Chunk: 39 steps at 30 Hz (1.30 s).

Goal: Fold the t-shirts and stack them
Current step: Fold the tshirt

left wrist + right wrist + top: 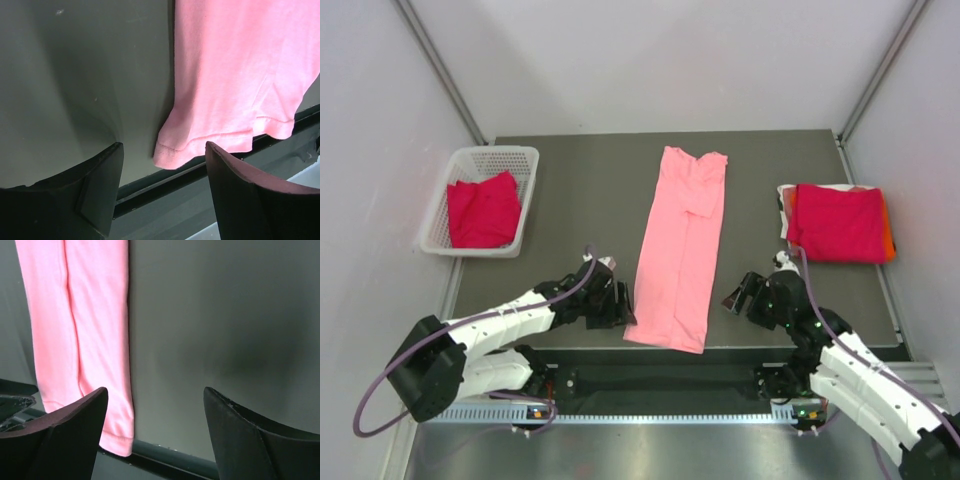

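Observation:
A light salmon-pink t-shirt [682,250] lies folded into a long strip down the middle of the table, its hem overhanging the near edge. My left gripper [617,305] is open and empty just left of the hem's near corner [172,152]. My right gripper [740,297] is open and empty to the right of the strip, whose right edge shows in the right wrist view [85,340]. A folded crimson-magenta t-shirt [838,222] tops a stack at the right, with white and orange edges showing beneath. Another crimson-magenta t-shirt [482,210] lies in the basket.
A white plastic mesh basket [525,190] stands at the table's left. The dark table [590,190] ends in a near edge rail [150,187] just below both grippers. White walls close in on both sides and at the back.

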Motion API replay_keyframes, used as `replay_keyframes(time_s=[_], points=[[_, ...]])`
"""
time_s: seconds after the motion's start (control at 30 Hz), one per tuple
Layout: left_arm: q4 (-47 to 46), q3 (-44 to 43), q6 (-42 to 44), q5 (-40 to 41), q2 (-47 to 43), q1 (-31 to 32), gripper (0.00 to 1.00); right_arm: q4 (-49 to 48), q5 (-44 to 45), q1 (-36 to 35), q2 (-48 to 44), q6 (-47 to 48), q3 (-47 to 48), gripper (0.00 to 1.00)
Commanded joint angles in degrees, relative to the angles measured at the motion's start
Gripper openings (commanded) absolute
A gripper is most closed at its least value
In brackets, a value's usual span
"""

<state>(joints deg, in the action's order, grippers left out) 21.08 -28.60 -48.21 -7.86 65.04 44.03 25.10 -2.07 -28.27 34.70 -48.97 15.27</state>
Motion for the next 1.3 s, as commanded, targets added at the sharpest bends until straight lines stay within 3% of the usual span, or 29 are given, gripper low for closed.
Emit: replay_keyframes(time_s=[0.0, 0.2, 0.37, 0.57, 0.67, 0.87, 1.03, 1.27], points=[[-1.0, -0.9, 0.5, 0.3, -0.3, 0.6, 0.71, 3.0, 0.8, -2.6, -1.7, -3.8, -0.5, 0.78], [-2.7, -0.8, -0.7, 0.5, 1.6, 2.7, 0.69, -2.6, -1.4, -7.8, 6.0, -5.7, -2.3, 0.72], [-4.9, -0.3, -1.8, 0.3, 3.4, 4.8, 0.58, -10.7, 0.0, -17.1, 11.4, -12.1, -1.8, 0.63], [-3.2, -0.3, -1.7, 1.3, 2.6, 4.9, 0.55, -8.8, 5.1, -28.2, 20.6, -16.8, 3.5, 0.59], [-3.3, -0.1, -1.8, 0.8, 2.1, 4.9, 0.55, -6.9, 7.7, -31.5, 21.5, -19.7, 4.0, 0.51], [-3.5, -0.2, -2.1, 0.6, 1.8, 4.9, 0.53, -6.0, 7.9, -33.6, 19.8, -22.7, 3.4, 0.48], [-3.9, 0.2, -2.2, 0.4, 1.5, 4.9, 0.51, -5.9, 7.9, -33.8, 19.6, -22.5, 3.6, 0.33], [-2.7, 0.9, -2.5, 1.6, 0.2, 4.9, 0.47, -8.0, 6.5, -33.8, 22.5, -21.3, 4.2, 0.26]])
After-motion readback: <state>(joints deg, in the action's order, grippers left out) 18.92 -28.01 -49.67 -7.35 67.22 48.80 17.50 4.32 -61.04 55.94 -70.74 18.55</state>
